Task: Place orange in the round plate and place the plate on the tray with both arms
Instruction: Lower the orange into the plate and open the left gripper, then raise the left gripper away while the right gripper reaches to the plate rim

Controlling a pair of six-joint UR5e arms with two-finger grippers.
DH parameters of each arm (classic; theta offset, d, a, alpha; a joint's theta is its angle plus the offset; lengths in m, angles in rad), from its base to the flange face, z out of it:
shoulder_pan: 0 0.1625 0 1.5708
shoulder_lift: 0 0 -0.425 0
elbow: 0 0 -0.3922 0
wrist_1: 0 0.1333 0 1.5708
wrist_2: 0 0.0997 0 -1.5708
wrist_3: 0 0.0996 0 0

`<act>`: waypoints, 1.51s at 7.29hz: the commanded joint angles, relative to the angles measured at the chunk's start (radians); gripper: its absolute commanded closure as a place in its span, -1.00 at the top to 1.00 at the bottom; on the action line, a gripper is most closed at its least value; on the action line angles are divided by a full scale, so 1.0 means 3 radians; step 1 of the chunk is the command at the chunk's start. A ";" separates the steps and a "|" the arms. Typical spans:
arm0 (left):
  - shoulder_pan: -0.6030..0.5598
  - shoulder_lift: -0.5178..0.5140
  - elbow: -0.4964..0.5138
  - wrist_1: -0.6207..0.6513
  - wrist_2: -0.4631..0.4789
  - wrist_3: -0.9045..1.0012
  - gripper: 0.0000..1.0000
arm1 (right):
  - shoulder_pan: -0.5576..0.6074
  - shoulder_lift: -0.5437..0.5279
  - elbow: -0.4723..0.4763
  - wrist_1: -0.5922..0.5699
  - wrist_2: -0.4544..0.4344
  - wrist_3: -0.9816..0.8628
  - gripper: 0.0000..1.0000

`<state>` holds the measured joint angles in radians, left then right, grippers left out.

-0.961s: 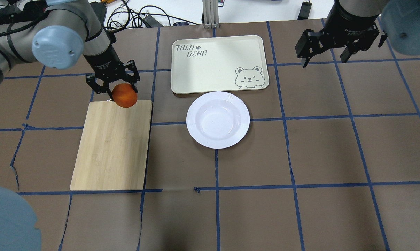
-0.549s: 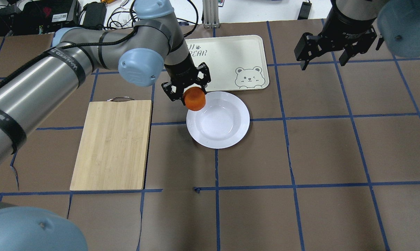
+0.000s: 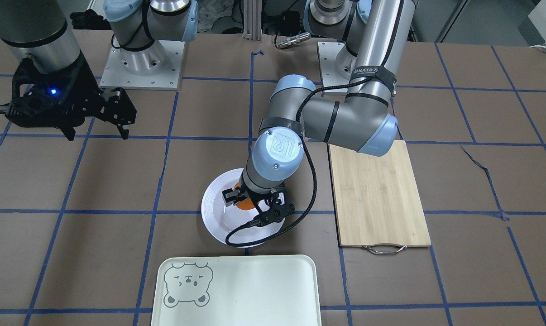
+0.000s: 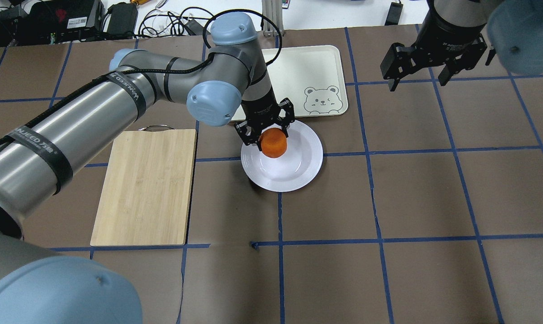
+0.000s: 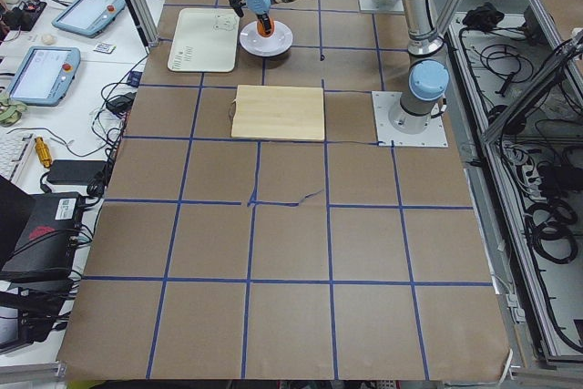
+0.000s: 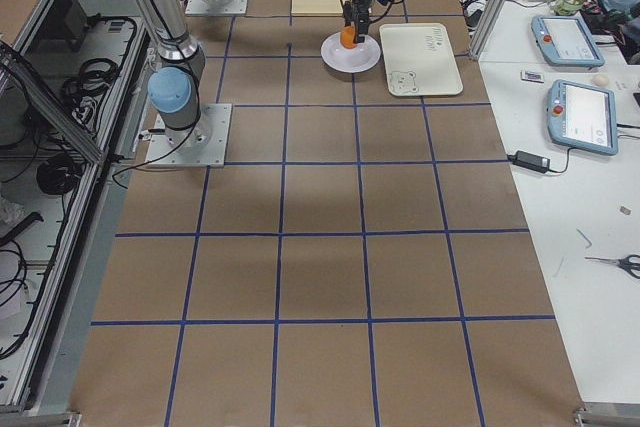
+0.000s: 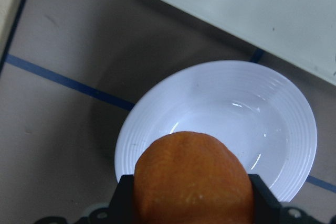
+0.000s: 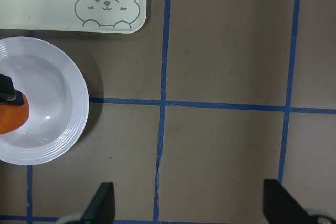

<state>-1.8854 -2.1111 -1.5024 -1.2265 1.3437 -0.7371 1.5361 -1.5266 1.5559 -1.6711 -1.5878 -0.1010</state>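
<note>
My left gripper is shut on the orange and holds it just above the round plate, over the left part of its well. In the left wrist view the orange fills the bottom, with the white plate beneath and the tray beyond it. The pale tray with its bear face lies directly behind the plate. My right gripper hangs open and holds nothing, high at the far right, well away from the plate.
A light wooden cutting board with a metal handle lies to the left of the plate. The brown table mat carries a grid of blue tape lines. Cables and boxes sit beyond the table's far edge.
My left arm has carried the orange rightwards, from over the cutting board's far edge to above the plate. The right gripper has barely moved.
</note>
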 commanded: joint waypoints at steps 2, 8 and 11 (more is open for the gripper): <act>0.0010 0.0128 0.0032 0.0197 0.0046 0.0140 1.00 | 0.0003 0.0016 0.0065 -0.0013 0.0021 0.0040 1.00; 0.0782 0.0838 0.0099 -0.0343 0.0833 0.1413 1.00 | 0.0090 0.0767 0.0564 -0.1247 0.0757 0.0641 1.00; 0.1201 0.1207 0.0033 -0.0666 0.0844 0.1510 1.00 | 0.0305 0.1074 0.0893 -0.1946 0.0762 0.0928 1.00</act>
<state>-1.5770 -1.7900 -1.4825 -1.3878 1.5952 -0.3076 1.6082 -1.2443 1.7993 -2.1982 -1.3603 0.1272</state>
